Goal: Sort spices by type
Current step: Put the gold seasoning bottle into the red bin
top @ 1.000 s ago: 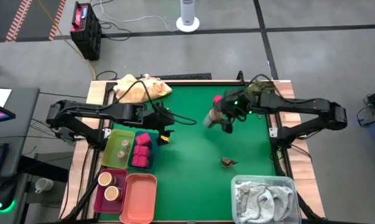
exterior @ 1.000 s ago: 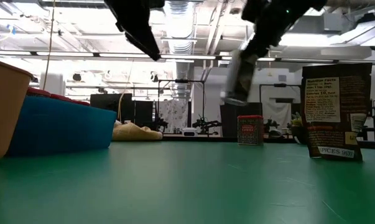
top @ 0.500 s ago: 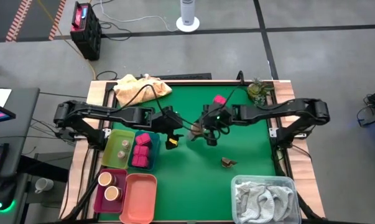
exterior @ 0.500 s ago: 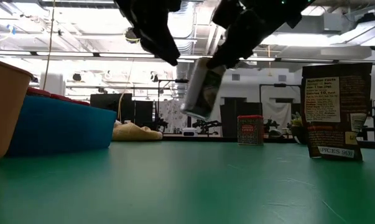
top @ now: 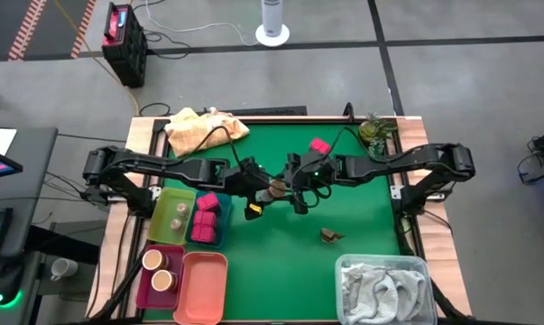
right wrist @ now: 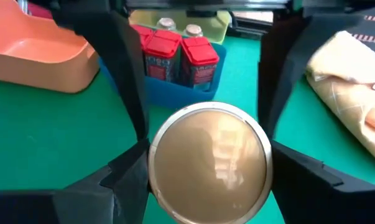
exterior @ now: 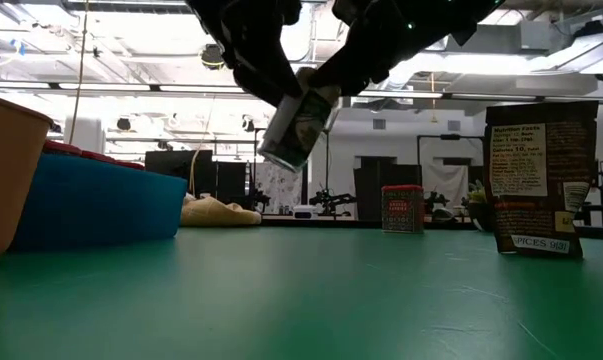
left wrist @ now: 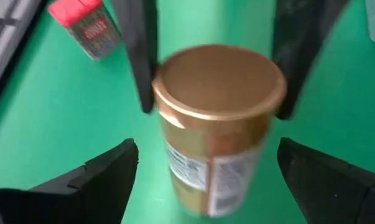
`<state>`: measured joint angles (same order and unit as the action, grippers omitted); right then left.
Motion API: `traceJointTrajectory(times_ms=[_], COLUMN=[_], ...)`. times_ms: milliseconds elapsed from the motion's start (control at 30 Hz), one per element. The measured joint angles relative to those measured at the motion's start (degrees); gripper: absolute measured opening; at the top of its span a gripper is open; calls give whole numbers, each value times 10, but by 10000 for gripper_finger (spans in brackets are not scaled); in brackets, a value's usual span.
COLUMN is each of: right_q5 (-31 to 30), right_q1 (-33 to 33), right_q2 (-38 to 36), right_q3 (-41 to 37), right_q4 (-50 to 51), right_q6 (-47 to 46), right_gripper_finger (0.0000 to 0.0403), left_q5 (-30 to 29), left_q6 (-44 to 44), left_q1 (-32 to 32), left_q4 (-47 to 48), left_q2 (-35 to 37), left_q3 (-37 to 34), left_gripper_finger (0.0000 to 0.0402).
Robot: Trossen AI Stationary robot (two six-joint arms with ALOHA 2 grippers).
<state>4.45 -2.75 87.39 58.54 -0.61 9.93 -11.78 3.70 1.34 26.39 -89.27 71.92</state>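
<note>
From above, the jar [top: 276, 190] is mostly hidden between both grippers over the desk [top: 344, 208]. The right gripper [right wrist: 206, 180] clamps it; the left gripper [left wrist: 206, 180] stands wide around it.

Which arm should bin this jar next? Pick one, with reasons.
Left. The right gripper holds the tan-lidded jar in mid-air. The open left gripper flanks it, on the side of the maroon bin holding matching jars.
</note>
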Motion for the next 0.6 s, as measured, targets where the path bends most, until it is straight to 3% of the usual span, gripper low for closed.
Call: traceJointTrajectory(times_ms=[333, 600], right_q5=[-1, -2], right_q1=[13, 18], right_q2=[0, 0], right_q3=[5, 22], right_q4=[-9, -9], right_q6=[-13, -7], right_gripper_finger=[295, 295], left_q5=[3, 19], left_q6=[-11, -21], left_q1=[-1, -1], left_q4=[-1, -1], left_q2=[-6, -8], left_q3=[7, 8], left_gripper_finger=[352, 295])
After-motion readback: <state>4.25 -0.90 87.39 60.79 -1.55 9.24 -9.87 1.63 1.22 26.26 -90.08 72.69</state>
